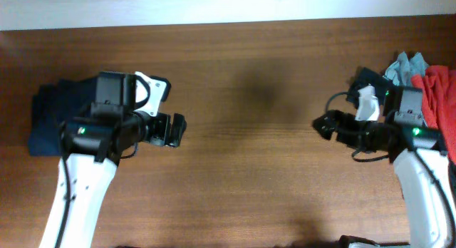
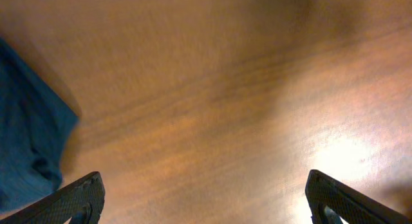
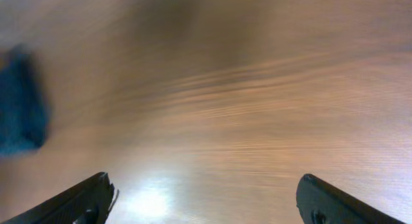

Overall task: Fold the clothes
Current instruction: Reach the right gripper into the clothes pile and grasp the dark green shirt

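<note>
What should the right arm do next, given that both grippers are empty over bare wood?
Probably turn the right gripper toward the pile at the right edge of the table, where the red garment and grey-blue garment lie, and take one. Both grippers are open and empty. The left gripper is beside a navy garment that looks already folded.

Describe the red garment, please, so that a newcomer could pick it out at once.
Follow the brown wooden table to its right-hand edge in the overhead view, where crumpled clothes are heaped. The red cloth garment lies at the picture's very edge, just below a pale grey-blue cloth garment; nothing else here is bright red.
</note>
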Tool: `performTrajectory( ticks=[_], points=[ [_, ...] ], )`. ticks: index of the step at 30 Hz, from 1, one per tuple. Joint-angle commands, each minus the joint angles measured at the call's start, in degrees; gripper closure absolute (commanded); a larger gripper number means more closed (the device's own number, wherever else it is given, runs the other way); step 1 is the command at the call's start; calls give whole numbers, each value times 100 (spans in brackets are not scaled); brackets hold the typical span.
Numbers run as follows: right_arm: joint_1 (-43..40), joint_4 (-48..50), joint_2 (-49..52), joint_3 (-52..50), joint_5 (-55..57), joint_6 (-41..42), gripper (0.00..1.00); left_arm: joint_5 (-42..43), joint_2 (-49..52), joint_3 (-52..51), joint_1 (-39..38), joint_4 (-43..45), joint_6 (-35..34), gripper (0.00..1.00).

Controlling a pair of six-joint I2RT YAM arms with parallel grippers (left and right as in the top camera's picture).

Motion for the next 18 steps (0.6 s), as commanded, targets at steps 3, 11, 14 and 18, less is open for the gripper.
performTrajectory(
  ticks=[3,11,14,18],
  points=[
    [-1340,-382,693,1134,2634,1279,1,170,339,114,-24,-114,-55,1],
    [-4044,15,2127,1436,2706,2221,7,168,374,114,-24,-118,-55,1],
    [-4363,-136,2647,1436,2706,2221,9,168,374,114,-24,-127,-55,1],
    [-4478,-321,3272,1436,2940,2218,9,164,374,114,-24,-125,-52,1]
  ],
)
